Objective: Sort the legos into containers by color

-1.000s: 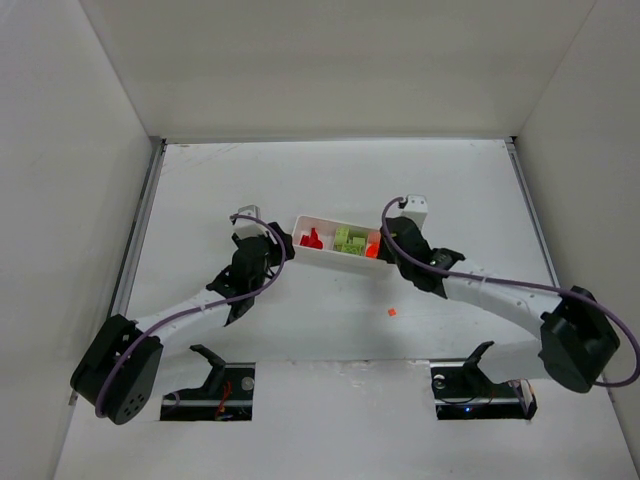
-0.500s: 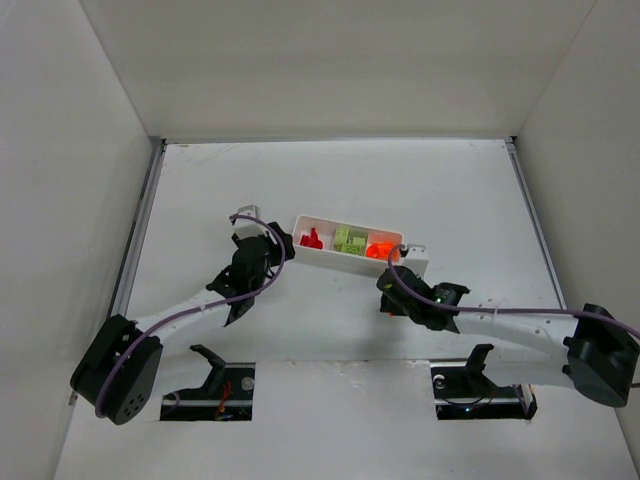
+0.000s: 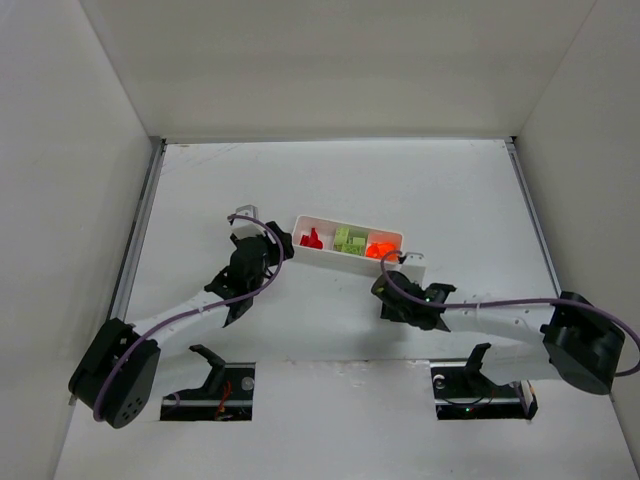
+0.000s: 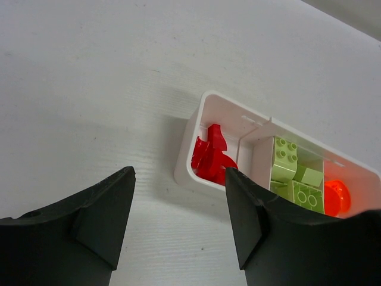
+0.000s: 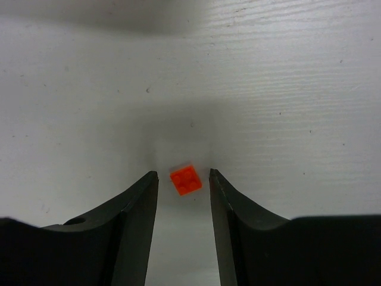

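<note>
Top view: the white tray (image 3: 330,256) is shown on the desk (image 3: 450,190), with the left pincer (image 3: 276,243) just beside its left end and the right pincer (image 3: 391,304) set low near its right end. Left wrist view: the left pincer is held wide and empty; red legos (image 4: 211,158), green legos (image 4: 292,173) and orange legos (image 4: 334,198) are kept in separate compartments. Right wrist view: a loose orange brick (image 5: 186,179) is bracketed on the desk by narrowly parted fingers, untouched
</note>
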Action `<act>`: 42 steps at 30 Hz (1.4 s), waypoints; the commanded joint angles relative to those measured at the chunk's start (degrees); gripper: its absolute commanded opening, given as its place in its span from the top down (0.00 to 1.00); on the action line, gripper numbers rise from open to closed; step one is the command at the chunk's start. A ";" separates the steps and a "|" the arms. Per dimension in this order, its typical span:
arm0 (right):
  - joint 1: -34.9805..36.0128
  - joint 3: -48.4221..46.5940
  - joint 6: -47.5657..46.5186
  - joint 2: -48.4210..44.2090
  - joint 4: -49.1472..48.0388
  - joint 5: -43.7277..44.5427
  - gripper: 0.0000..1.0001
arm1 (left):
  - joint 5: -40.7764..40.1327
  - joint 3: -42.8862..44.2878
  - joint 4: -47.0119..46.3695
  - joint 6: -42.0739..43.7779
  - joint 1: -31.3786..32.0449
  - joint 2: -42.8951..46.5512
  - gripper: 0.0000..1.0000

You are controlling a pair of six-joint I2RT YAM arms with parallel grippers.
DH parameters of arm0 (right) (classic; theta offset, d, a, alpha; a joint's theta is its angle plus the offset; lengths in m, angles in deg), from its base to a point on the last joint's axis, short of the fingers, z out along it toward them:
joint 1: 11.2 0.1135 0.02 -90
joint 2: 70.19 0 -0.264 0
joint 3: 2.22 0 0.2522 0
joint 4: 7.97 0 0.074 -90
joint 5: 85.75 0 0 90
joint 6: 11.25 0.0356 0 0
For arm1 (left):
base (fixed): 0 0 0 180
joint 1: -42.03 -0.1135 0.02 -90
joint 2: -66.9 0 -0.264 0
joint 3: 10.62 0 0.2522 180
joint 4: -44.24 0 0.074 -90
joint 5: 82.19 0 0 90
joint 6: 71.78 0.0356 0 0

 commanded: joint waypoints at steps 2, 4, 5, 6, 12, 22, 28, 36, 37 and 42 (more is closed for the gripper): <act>0.35 -1.50 -0.01 1.68 -1.57 -0.70 0.54 | 0.19 -0.52 -2.33 -0.44 -0.23 2.11 0.40; 0.35 -1.67 -0.01 2.21 -1.66 -2.02 0.55 | 0.19 -0.53 -2.33 -0.52 -0.41 2.11 0.40; 0.35 -1.67 0.08 2.56 -1.83 -2.20 0.58 | 0.27 -0.53 -2.15 -0.52 -0.41 2.28 0.40; 0.35 -1.67 0.08 2.91 -2.01 -2.37 0.60 | 0.36 -0.53 -2.15 -0.52 -0.15 2.54 0.40; 2.28 -2.90 0.52 4.41 -0.96 -2.38 0.67 | 0.45 -0.79 -2.15 -0.70 -0.67 2.90 0.40; 5.88 -5.01 1.05 6.87 3.52 0.35 0.60 | 0.62 -0.70 -2.15 -0.70 -0.76 2.81 0.40; 7.20 -4.93 1.49 6.70 4.84 0.18 0.64 | 0.62 -0.79 -2.15 -0.70 -0.76 2.90 0.40; 8.26 -6.51 1.93 10.12 5.72 1.40 0.73 | 0.62 -0.79 -2.24 -0.70 -0.76 2.81 0.40; 8.34 -6.68 1.93 10.56 5.72 1.75 0.75 | 0.62 -0.79 -2.24 -0.70 -0.85 2.90 0.40; 8.52 -7.04 1.93 10.39 5.55 3.60 0.80 | 0.62 -0.79 -2.24 -0.70 -0.85 2.90 0.40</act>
